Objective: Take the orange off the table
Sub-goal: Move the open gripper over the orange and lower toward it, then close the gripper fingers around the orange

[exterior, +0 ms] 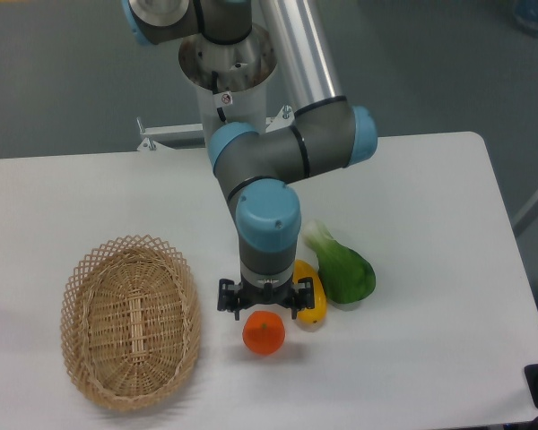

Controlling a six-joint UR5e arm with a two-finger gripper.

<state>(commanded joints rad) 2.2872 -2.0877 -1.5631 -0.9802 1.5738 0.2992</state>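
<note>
- Over the front of the white desk [430, 179], seen from the one fixed camera, my hand [264, 303] hangs pointing straight down, right above the orange [264, 333]. The fingers [226, 300] are spread wide, one to each side of the fruit's top, and they hold nothing.
- Below me, the orange sits on the desk, near the front edge, between the wicker basket [131, 320] on one side and the yellow vegetable [312, 300] on the other. From this angle I cannot tell whether my fingertips touch it yet.
- Just beside the orange lies that yellow vegetable, partly hidden behind my hand. I judge this the main risk: the finger on that side could land on it, or pinch it along with the fruit.
- Round and smooth, the orange may roll toward the basket if one finger meets it before the other.
- If I close too high on its curve, I expect it to squirt out downward.
- Behind the yellow vegetable, the green vegetable [345, 271] looks clear of my path.
</note>
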